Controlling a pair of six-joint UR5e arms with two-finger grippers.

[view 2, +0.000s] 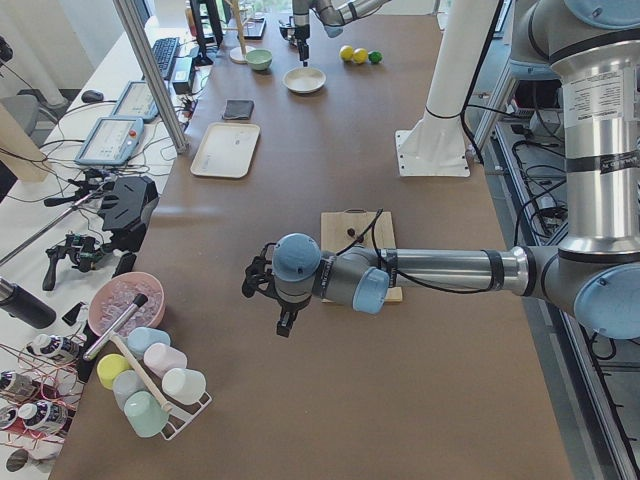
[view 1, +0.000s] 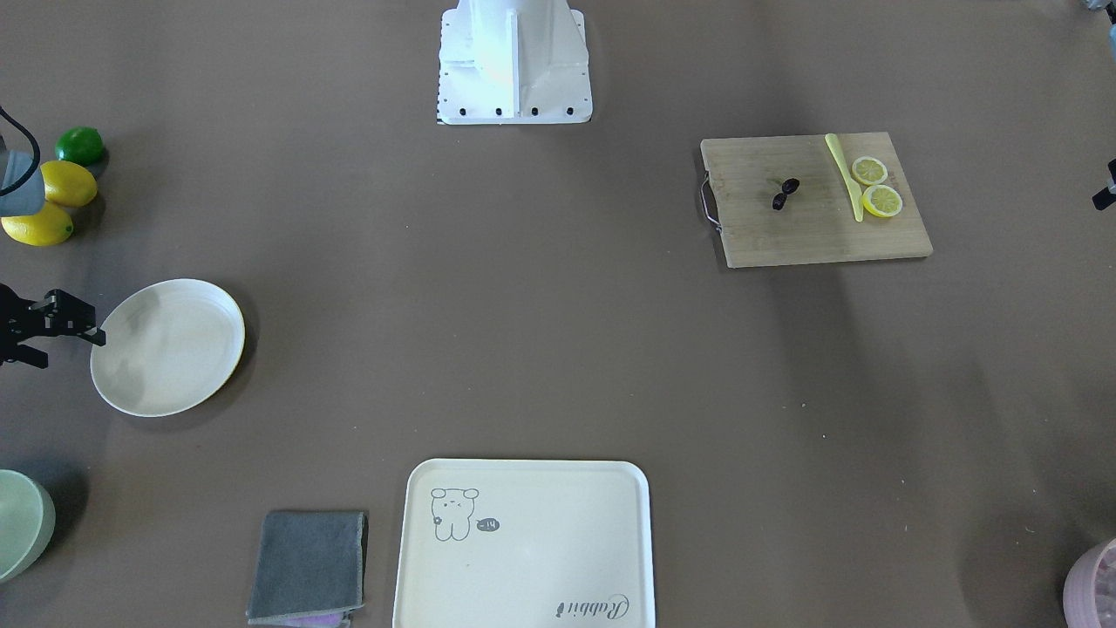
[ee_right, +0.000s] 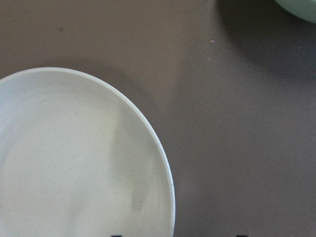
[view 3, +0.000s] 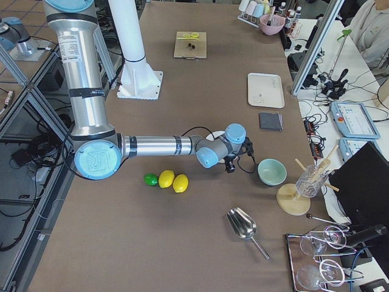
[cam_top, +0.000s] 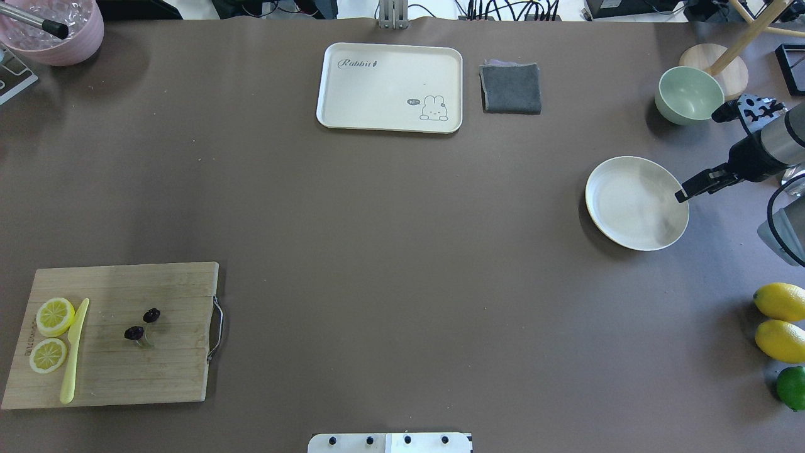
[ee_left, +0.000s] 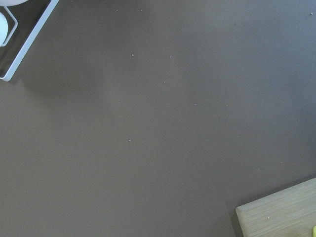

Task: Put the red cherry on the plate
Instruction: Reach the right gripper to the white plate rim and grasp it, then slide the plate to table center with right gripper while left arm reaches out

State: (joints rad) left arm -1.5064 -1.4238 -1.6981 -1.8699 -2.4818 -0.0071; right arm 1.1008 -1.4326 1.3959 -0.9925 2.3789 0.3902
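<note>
The red cherry [view 1: 785, 194], a pair of tiny dark fruits, lies on the wooden cutting board [view 1: 785, 235] on the robot's left side, also seen from overhead [cam_top: 141, 324]. The round cream plate [view 1: 167, 346] sits on the robot's right side and holds nothing. My right gripper [view 1: 71, 349] hovers open at the plate's outer rim, one finger [cam_top: 698, 184] reaching over the edge; its wrist view looks down on the plate [ee_right: 74, 163]. My left gripper [view 2: 284, 322] hangs over bare table beside the board. It is wide open.
Two lemon slices [view 1: 876, 185] and a yellow knife [view 1: 844, 174] share the board. Two lemons [view 1: 52, 205] and a lime [view 1: 80, 145] lie near the right arm. A green bowl [cam_top: 688, 94], grey cloth [cam_top: 510, 88], cream tray [cam_top: 390, 119] and pink bowl [cam_top: 53, 31] line the far side.
</note>
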